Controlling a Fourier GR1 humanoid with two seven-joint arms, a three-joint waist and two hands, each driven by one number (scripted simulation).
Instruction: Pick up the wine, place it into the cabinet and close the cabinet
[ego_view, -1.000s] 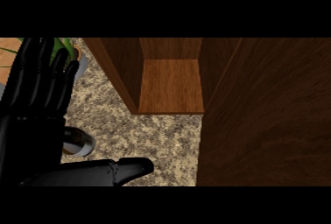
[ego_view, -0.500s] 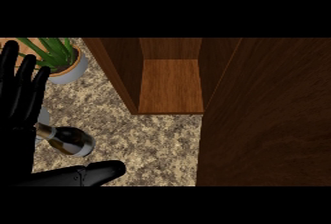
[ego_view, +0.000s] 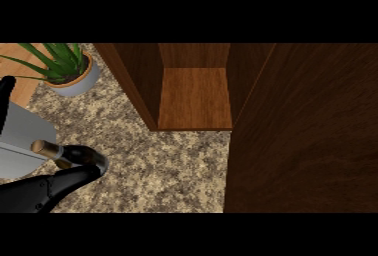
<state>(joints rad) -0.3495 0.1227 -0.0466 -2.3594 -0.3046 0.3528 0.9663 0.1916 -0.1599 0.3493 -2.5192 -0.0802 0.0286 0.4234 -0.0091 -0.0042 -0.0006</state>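
left hand (ego_view: 37, 192) at the lower left, thumb against the wine (ego_view: 74, 154), grip unclear; plant (ego_view: 65, 67) behind, open cabinet (ego_view: 193, 97) to the right

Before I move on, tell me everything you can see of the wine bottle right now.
The wine bottle shows at the view's lower left: dark glass, a tan cork-coloured top pointing up-left, seemingly tilted. Its neck, shoulder and part of its body are visible. The left hand hides its lower part, one black digit against the shoulder. It sits left of the open cabinet, apart from it.
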